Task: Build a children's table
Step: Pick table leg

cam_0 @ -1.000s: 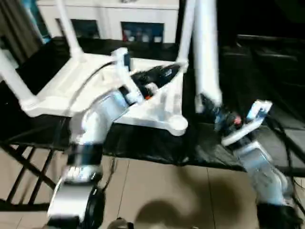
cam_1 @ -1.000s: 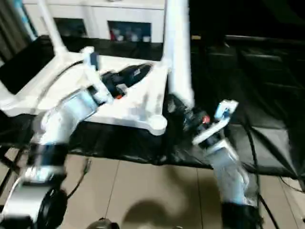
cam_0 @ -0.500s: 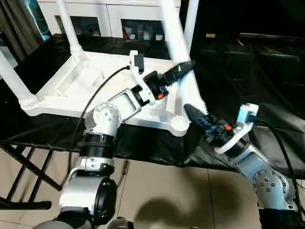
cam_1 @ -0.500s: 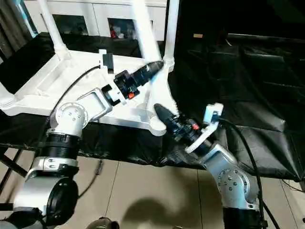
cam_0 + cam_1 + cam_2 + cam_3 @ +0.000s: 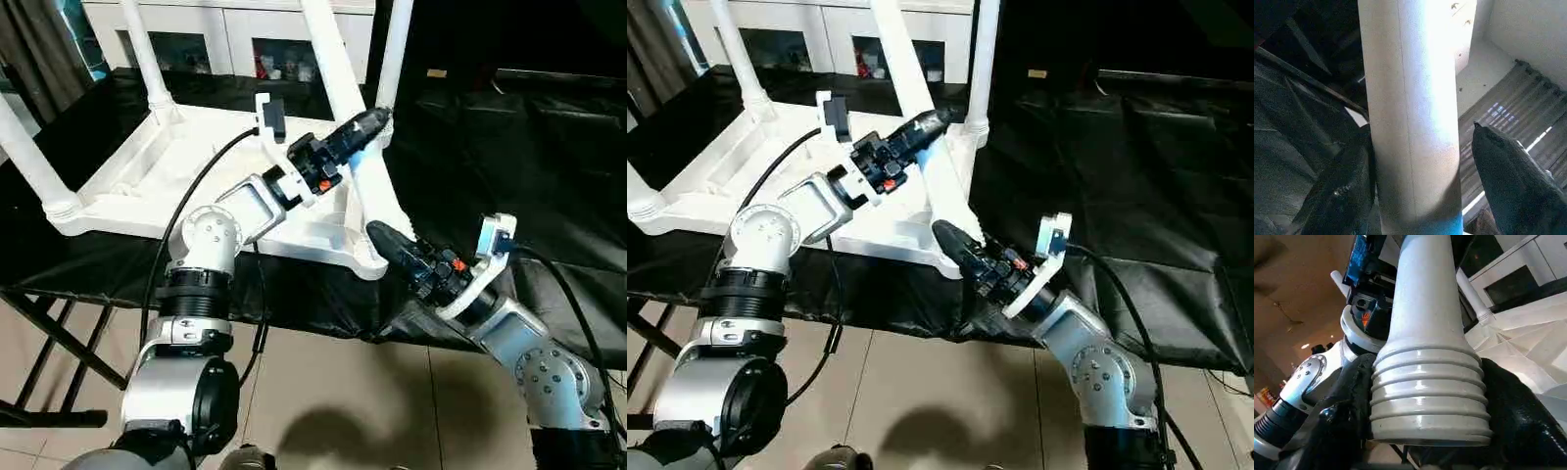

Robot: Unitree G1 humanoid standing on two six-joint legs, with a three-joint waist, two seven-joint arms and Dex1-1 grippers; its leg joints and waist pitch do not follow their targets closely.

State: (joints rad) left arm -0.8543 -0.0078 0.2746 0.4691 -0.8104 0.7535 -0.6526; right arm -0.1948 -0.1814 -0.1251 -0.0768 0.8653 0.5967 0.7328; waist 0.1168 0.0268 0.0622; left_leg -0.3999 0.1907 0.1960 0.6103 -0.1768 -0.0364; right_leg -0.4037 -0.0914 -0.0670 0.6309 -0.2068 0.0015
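The small white plastic children's table is seen lying upside down on the black-sheeted surface, its ribbed underside turned up. Three long white tubular legs are counted standing upright from its corner sockets: one at the near left corner, one at the far left and one at the far right. A fourth white tubular leg is held loose over the near right corner socket, its long axis leaning from the upper left down to the lower right, its ribbed end lowest. The left gripper is set across the middle of this leg, with one black finger touching it and the other standing a little apart. The right gripper is closed on the ribbed end, its two fingers pressed to either side. A white glass-door cabinet is seen behind the surface.
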